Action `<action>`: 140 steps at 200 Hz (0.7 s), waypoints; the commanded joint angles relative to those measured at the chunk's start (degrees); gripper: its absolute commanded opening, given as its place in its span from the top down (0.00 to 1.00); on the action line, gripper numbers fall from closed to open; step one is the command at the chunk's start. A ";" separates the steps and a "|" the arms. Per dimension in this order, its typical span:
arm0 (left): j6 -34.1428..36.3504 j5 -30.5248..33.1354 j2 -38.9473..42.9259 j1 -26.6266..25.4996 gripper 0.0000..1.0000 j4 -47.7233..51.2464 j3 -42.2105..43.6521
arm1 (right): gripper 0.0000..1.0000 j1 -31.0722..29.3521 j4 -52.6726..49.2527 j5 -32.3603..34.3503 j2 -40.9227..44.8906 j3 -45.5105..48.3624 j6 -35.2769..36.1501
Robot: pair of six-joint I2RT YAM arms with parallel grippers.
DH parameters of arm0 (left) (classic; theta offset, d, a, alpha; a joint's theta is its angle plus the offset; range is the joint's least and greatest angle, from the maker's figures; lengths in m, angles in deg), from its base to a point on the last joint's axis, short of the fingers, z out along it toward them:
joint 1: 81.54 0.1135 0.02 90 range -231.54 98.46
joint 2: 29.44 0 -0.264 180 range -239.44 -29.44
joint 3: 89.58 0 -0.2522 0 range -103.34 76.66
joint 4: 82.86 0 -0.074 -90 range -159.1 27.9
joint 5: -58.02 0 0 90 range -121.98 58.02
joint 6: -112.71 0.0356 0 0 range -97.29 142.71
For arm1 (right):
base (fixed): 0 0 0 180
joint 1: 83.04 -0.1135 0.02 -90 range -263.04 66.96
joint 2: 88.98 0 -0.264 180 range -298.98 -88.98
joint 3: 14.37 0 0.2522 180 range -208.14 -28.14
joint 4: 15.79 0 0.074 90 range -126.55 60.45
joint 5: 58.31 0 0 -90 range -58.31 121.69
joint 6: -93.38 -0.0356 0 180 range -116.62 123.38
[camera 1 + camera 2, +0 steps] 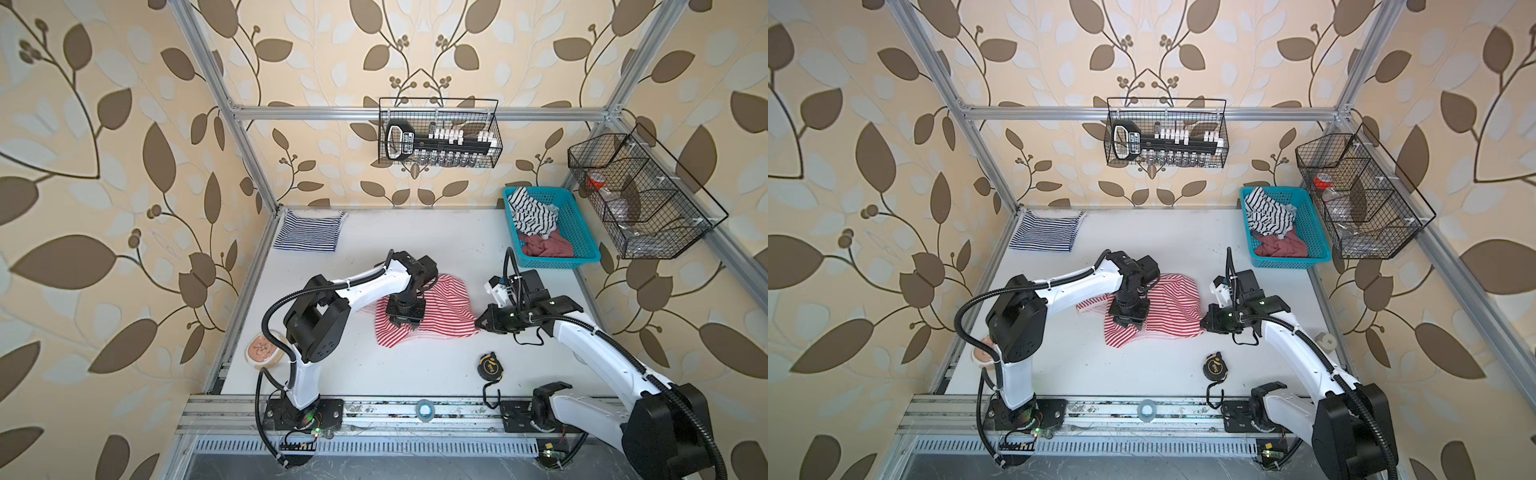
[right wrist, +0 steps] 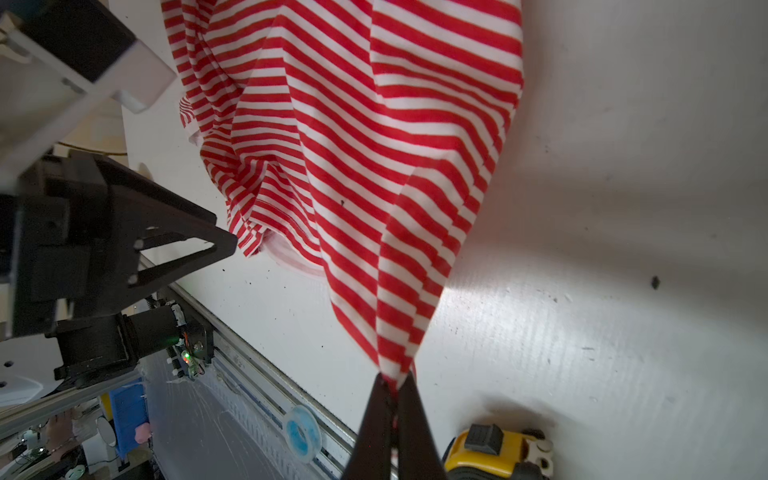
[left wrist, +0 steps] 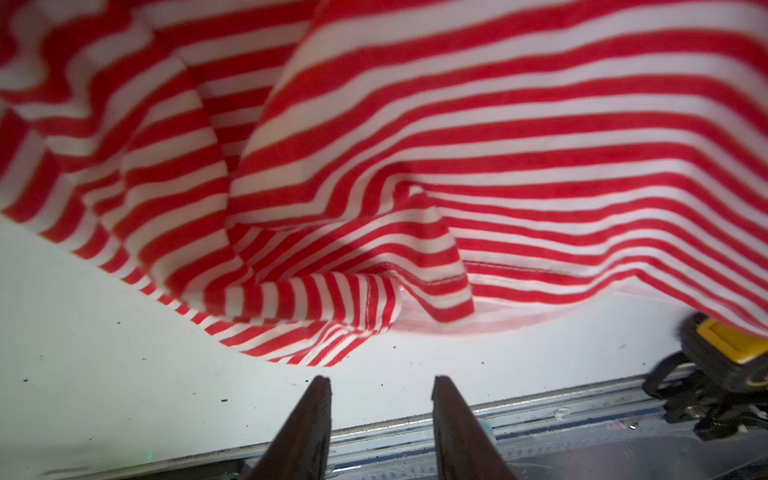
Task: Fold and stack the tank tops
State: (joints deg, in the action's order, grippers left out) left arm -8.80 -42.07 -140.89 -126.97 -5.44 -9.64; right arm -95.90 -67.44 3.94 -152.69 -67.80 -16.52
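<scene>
Done: navy tank top folded, at the table's far left corner.
Left to do: red tank top rumpled mid-table, not yet folded or stacked.
Left gripper: fingers apart, empty.
Right gripper: clamped on its edge.

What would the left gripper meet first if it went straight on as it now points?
Probably the bunched hem of the red-striped tank top; the table may come first, depth unclear.

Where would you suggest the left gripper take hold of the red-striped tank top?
Probably the raised hem fold of the red-striped tank top, from above with the open left gripper: it stands off the table, and the right gripper pinches a corner.
</scene>
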 commanded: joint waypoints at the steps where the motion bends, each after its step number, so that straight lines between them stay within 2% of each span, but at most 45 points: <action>1: -1.33 1.55 -0.76 -0.36 0.59 3.29 -1.88 | 1.00 0.41 0.14 -1.26 0.86 0.88 1.09; 83: -4.27 3.25 -5.93 -0.36 0.57 1.69 -2.23 | 1.00 0.81 0.77 -2.14 0.53 1.12 1.36; 107: -4.35 3.74 -7.05 -0.36 0.62 1.56 -1.84 | 1.00 0.95 0.98 -2.22 0.53 1.40 1.44; 140: -4.35 4.71 -7.02 -0.36 0.77 1.73 -1.94 | 1.00 1.06 0.98 -2.16 0.79 1.74 1.36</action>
State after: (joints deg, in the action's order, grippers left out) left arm -12.25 -39.55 -148.24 -126.97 -5.85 -10.37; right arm -95.16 -66.59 2.67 -152.69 -67.27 -16.28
